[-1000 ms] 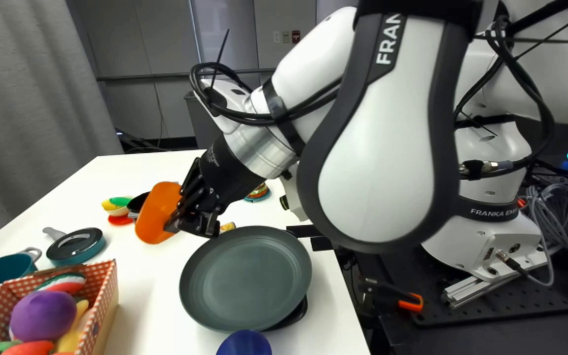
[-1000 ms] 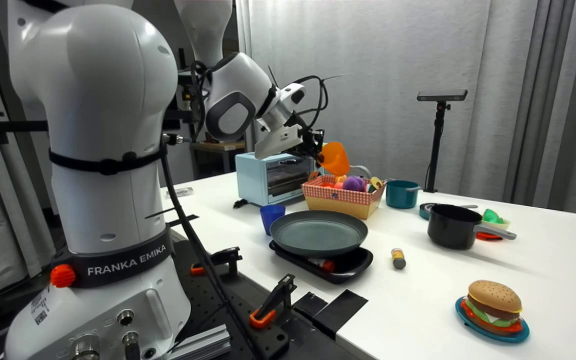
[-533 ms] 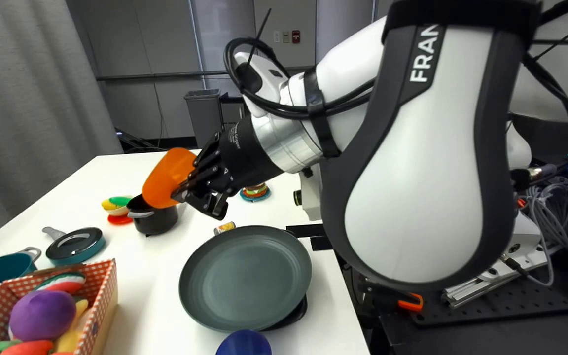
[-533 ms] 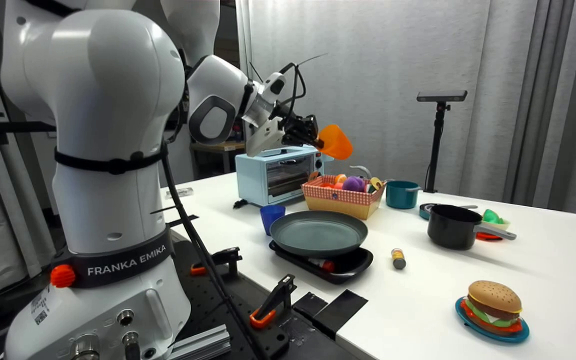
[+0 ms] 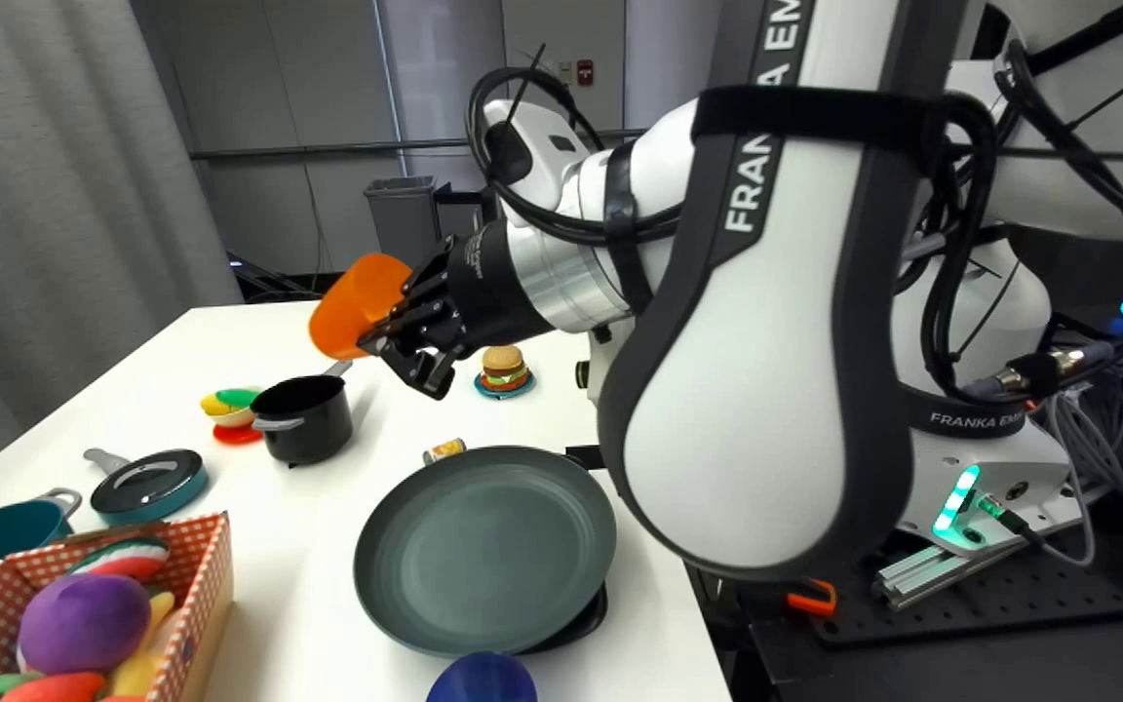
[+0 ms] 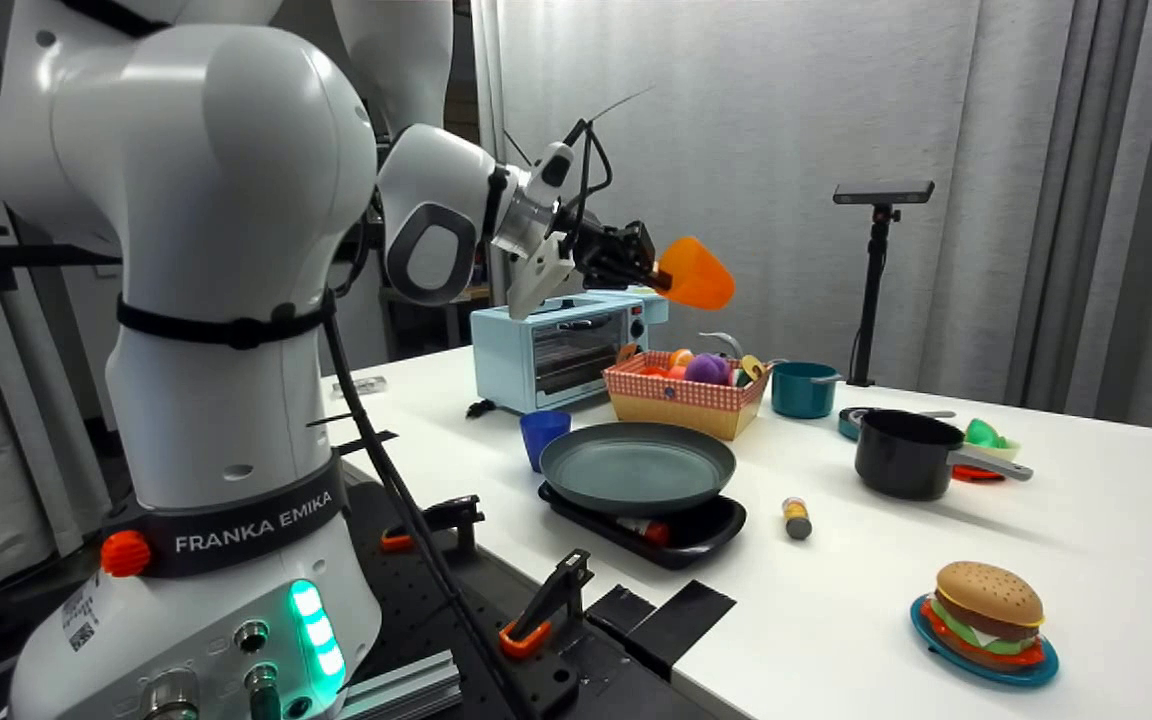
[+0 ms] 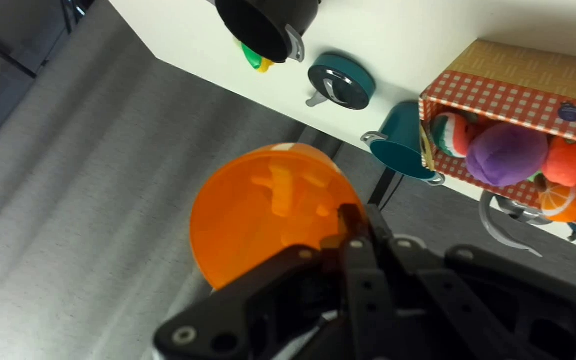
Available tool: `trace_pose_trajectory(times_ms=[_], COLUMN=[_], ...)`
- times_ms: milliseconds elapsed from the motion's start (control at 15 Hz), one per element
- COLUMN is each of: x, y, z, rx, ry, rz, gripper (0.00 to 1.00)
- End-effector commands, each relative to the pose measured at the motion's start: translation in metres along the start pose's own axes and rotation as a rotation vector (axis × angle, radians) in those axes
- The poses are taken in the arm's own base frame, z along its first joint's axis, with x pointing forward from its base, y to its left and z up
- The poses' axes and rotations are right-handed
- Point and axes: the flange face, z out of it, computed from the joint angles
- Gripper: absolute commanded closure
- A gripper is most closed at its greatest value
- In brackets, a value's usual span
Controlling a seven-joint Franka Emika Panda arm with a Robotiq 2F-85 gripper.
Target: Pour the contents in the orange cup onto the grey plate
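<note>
— So, in an exterior view, how stands the gripper [image 5: 378, 334]?

— Pinching: it has your orange cup [image 5: 353, 305] by the side, up in the air above the white table [image 5: 293, 565]. Cup tilted, well apart from the grey plate [image 5: 484, 556]. Blue cup [image 5: 484, 680] just beside the plate, at the bottom of your view. Black pot [image 5: 306, 424] upright, farther off.

— And in an exterior view, what is under the plate?

— A black tray [image 6: 708, 530]: you see the plate resting on it, something red [image 6: 650, 529] half hidden inside. Small jar [image 6: 796, 517] on its side nearby. Behind, you have the toaster oven [image 6: 571, 350] and, just beside it, the checked basket [image 6: 671, 410]. Toy burger [image 6: 991, 605] on a teal dish [image 6: 1031, 673], well apart from these. Green lights [image 6: 317, 630] glow on the robot base [image 6: 176, 610].

— And in the wrist view, the contents [image 7: 281, 191]?

— Inside your cup. A few yellowish pieces show in the orange; they blur together, so an exact count you cannot take. Your grip sits at the cup's edge. Past it, a purple soft ball [image 7: 507, 154] lies in the basket, teal pot [image 7: 402, 135] just beside the basket, lidded pan [image 7: 343, 82] near the pot. Grey curtain [image 7: 103, 200] behind the cup.
</note>
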Motion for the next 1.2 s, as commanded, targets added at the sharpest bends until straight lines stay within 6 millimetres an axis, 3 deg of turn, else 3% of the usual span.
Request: trace_pose_trajectory(times_ms=[0,200,400,600,1133], x=[0.032,0.058,0.062,0.052,0.006], y=[0.032,0.046,0.036,0.018,-0.021], z=[0.001,0.018,0.030,0.028,-0.001], rx=[-0.118,-0.189,-0.245,-0.286,-0.453], ry=[0.039,0.076,0.116,0.149,0.227], rz=[-0.007,-0.052,-0.071,-0.097,-0.103], gripper=[0.99,0.99,0.99,0.99,0.99])
